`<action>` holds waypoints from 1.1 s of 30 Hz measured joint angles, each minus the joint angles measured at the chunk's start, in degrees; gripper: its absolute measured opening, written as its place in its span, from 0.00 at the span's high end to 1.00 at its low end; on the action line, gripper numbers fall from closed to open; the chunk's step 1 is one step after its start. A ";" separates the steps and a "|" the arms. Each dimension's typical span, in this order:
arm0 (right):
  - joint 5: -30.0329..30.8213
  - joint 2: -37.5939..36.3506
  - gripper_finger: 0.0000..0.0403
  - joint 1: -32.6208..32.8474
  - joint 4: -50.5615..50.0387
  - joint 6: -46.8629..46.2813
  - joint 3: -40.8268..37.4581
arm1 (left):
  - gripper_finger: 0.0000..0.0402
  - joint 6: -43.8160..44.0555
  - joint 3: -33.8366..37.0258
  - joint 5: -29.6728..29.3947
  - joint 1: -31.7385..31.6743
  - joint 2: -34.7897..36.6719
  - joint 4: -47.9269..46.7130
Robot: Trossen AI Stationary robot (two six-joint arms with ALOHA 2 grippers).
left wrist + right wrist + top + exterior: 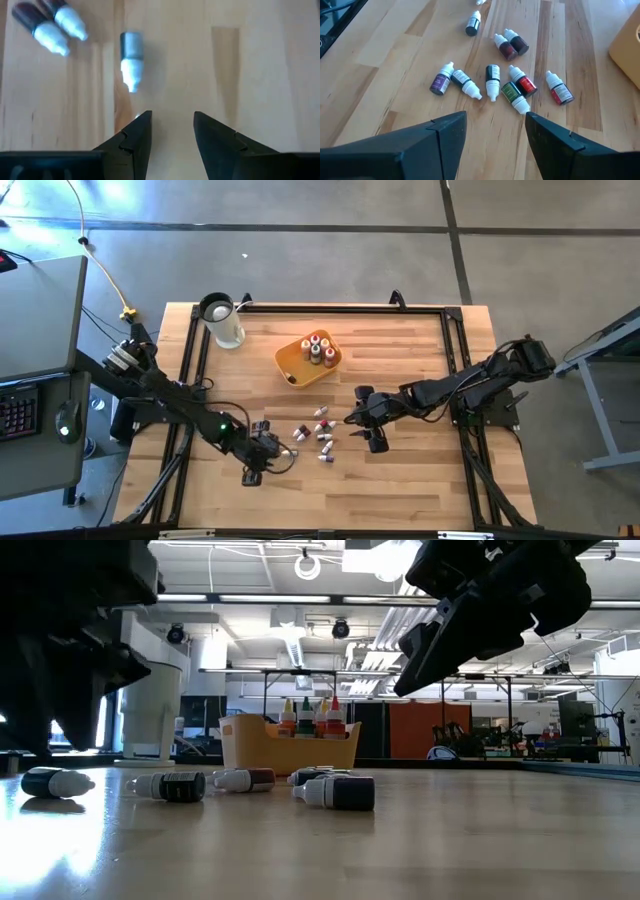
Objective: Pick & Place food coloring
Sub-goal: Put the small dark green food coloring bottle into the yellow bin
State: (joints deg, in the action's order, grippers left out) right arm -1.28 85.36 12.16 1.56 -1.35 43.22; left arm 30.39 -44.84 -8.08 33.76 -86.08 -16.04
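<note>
Several small food coloring bottles [320, 435] with pale caps lie on their sides on the wooden table, red, green, purple and dark [492, 80]. More bottles stand upright in the yellow-orange tray [308, 358]. My left gripper [272, 460] hovers open at the left edge of the loose group. A dark bottle [131, 57] lies just ahead of its fingertips [172, 117], cap toward them, with nothing between the fingers. My right gripper [355, 420] waits open on the group's right side, above the table [495, 117].
A white jug [222, 320] stands at the table's far left corner. Two dark red bottles [47, 25] lie beside the one ahead of my left gripper. A black frame [320, 308] runs along the table's edges. Bare wood lies toward the near edge [330, 500].
</note>
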 joint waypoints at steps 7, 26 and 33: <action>0.00 0.00 0.51 -0.01 0.00 0.13 0.00 | 0.64 4.35 0.00 -0.57 0.00 -0.07 -9.69; -0.01 0.00 0.51 -0.02 -0.02 0.11 0.00 | 0.64 -1.35 -0.02 -1.65 0.02 -3.48 -11.52; 0.00 0.02 0.51 -0.02 -0.02 0.20 0.00 | 0.67 -1.51 -0.24 0.51 0.00 -5.42 -10.98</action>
State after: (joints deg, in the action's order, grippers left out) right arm -1.28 85.38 12.14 1.54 -1.15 43.22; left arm 28.89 -45.08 -7.56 33.76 -91.50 -27.02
